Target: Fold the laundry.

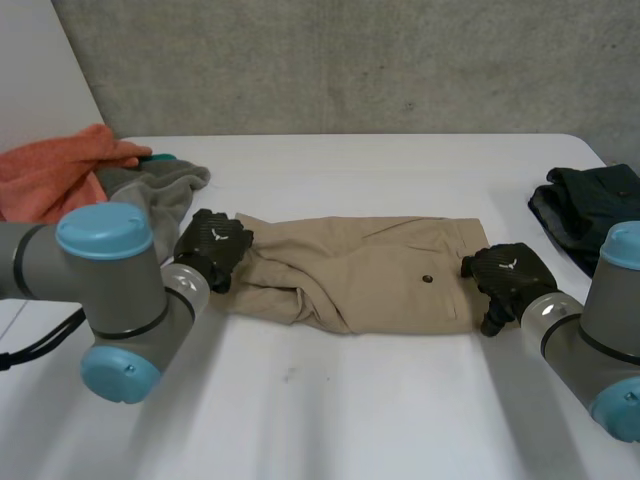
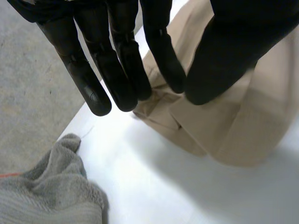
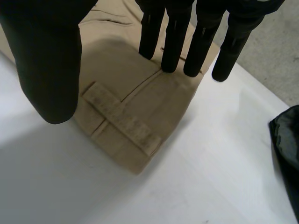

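Lying central on the table point(image 1: 350, 410), khaki shorts point(image 1: 370, 270) have left hand point(image 1: 213, 245) straight-fingered at the hem point(image 2: 161, 114), right hand point(image 1: 507, 278) likewise on the waistband point(image 3: 140, 140) — neither grips, so a lift may slip and unfold them.

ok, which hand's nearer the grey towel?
Left. The left hand is at the leg end of the trousers, next to the grey towel; the right hand is at the waistband end, farthest from it.

Right hand point(image 3: 44, 56), fingers straight, hangs over the waistband end of tan shorts point(image 3: 135, 102).
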